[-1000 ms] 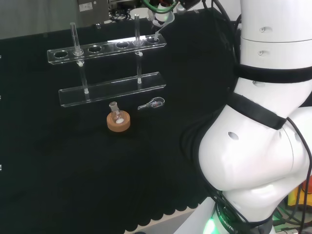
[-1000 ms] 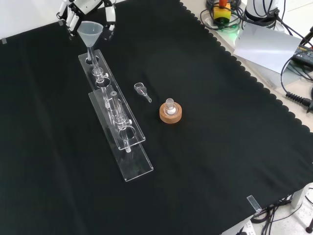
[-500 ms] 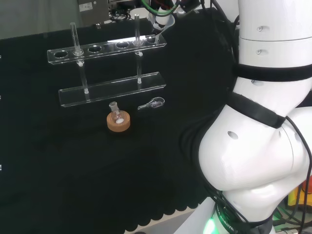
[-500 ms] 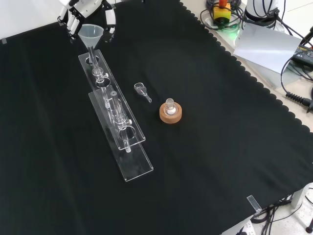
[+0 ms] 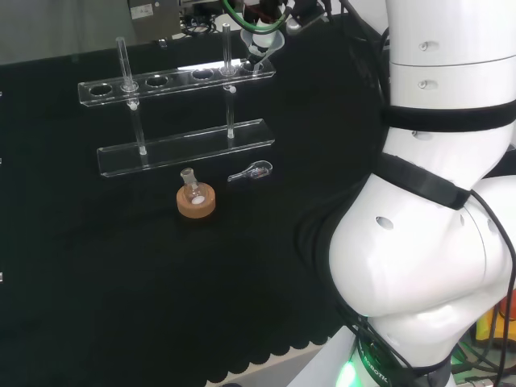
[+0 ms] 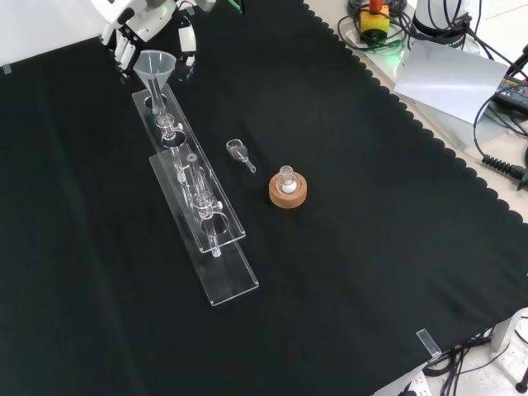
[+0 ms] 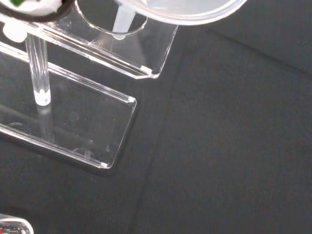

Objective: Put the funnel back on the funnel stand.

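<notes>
Bright overhead light, glare on clear stand [image 5: 177, 81]

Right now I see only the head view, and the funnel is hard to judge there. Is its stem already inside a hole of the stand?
Observer: Yes. In the wrist view the stem enters the end hole of the stand, in its top plate.
Operator: Is the funnel tilted?
Observer: In the front view the funnel stands about upright, with its cone above the plate.
Operator: Where is the hand?
Observer: In the front view the hand is just behind the cone, at the stand's far end.
</notes>
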`<act>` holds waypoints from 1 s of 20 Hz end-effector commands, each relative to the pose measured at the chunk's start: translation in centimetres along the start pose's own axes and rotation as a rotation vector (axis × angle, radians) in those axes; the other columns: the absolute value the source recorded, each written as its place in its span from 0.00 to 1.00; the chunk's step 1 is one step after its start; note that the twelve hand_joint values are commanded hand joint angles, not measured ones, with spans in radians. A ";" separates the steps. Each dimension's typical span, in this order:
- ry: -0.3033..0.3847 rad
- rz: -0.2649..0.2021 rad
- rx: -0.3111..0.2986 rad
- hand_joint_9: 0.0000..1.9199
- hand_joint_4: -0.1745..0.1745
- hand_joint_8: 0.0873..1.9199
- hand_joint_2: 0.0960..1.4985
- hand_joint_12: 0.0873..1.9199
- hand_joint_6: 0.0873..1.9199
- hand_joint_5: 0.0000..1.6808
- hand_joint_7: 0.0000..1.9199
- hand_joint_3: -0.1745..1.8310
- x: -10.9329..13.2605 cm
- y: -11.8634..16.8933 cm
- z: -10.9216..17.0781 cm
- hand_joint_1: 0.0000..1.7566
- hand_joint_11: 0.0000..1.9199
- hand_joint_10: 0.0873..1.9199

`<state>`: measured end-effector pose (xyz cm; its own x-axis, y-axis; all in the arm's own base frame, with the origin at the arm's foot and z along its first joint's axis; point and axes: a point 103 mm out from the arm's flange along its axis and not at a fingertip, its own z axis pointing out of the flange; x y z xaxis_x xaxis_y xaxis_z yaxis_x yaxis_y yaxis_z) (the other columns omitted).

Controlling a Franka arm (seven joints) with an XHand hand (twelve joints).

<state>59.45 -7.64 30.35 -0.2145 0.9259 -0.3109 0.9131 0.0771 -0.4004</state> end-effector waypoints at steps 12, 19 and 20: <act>0.001 0.004 0.033 0.50 0.40 0.33 0.44 0.66 0.33 0.28 0.27 0.44 0.7 1.0 0.3 0.48 0.25 0.26; 0.011 0.021 0.103 0.31 0.41 0.33 0.42 0.69 0.01 0.17 0.11 0.44 1.3 1.4 0.7 0.46 0.19 0.29; 0.016 0.021 0.112 0.27 0.42 0.33 0.41 0.70 0.00 0.16 0.08 0.44 1.3 1.4 0.7 0.45 0.16 0.29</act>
<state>60.25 -6.89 29.20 -0.2029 0.9283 -0.3116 0.8932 0.0450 -0.4474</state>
